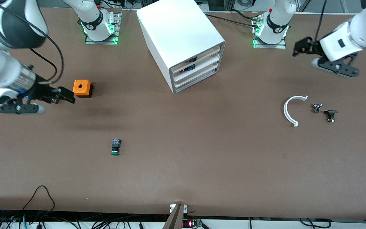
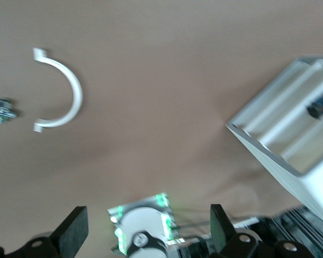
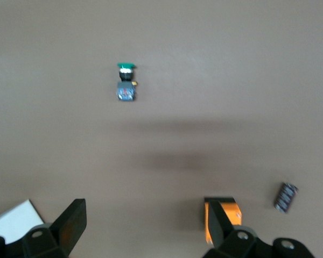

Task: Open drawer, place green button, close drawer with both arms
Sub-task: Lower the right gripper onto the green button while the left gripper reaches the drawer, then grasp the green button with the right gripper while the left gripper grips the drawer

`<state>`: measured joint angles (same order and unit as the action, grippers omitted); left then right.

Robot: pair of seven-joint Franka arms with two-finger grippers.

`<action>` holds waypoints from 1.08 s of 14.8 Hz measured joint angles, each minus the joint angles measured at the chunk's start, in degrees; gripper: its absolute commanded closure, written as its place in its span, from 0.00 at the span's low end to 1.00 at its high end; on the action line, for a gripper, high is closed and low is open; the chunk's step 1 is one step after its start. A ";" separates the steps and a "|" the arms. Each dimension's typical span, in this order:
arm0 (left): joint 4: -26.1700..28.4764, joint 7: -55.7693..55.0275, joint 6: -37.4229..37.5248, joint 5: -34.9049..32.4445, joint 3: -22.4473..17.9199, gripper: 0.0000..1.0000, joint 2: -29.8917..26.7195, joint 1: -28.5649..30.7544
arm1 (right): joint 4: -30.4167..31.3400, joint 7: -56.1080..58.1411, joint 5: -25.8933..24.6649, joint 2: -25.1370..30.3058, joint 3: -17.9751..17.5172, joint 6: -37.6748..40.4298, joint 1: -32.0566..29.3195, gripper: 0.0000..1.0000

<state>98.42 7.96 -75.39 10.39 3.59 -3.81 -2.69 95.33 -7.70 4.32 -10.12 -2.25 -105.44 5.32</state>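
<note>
**Drawer shut, button loose on the table, both grippers empty**

Front view: you see the cabinet (image 1: 183, 41) at upper centre, and its bottom drawer (image 1: 199, 81) sits flush, closed. The button (image 1: 116, 147) lies on bare table in the lower-left part of the frame, green cap toward the camera, well apart from the cabinet. At mid-left the right gripper (image 1: 67, 95) hangs just beside the orange cube (image 1: 82, 88). At upper right the left gripper (image 1: 299, 47) hangs over bare table. Below it lie a white curved piece (image 1: 289, 110) and two small dark parts (image 1: 323, 112).

Left wrist view: your left gripper's fingers (image 2: 72, 230) stand wide apart, with nothing between them. The curved piece (image 2: 62, 91) sits at upper left, the cabinet's front (image 2: 290, 140) at the right edge.

Right wrist view: your right gripper's fingers (image 3: 70, 220) are spread wide and empty. The button (image 3: 126, 81) shows in the upper left-centre, the orange cube (image 3: 226, 212) at the bottom beside one finger.
</note>
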 measured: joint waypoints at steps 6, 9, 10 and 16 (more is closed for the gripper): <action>0.30 4.07 3.62 17.89 0.02 0.01 6.03 0.07 | 0.09 -1.03 0.06 -8.51 -0.04 -11.63 3.20 0.00; 0.76 9.32 1.73 26.78 -0.11 0.02 12.41 0.92 | 0.15 -1.10 0.05 -13.81 -0.05 -17.22 5.02 0.00; 1.26 11.95 0.44 29.21 -0.19 0.02 14.38 1.21 | 0.15 -1.10 0.03 -15.51 -0.05 -18.89 5.55 0.00; 12.29 31.87 -10.42 43.38 -0.31 0.06 20.32 1.35 | 0.15 -1.05 0.00 -25.13 0.01 -30.12 6.18 0.00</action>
<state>110.71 39.83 -85.82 53.77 3.28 16.51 -1.34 95.48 -8.75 4.32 -35.25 -2.24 -135.56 11.50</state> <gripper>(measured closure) 0.048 0.000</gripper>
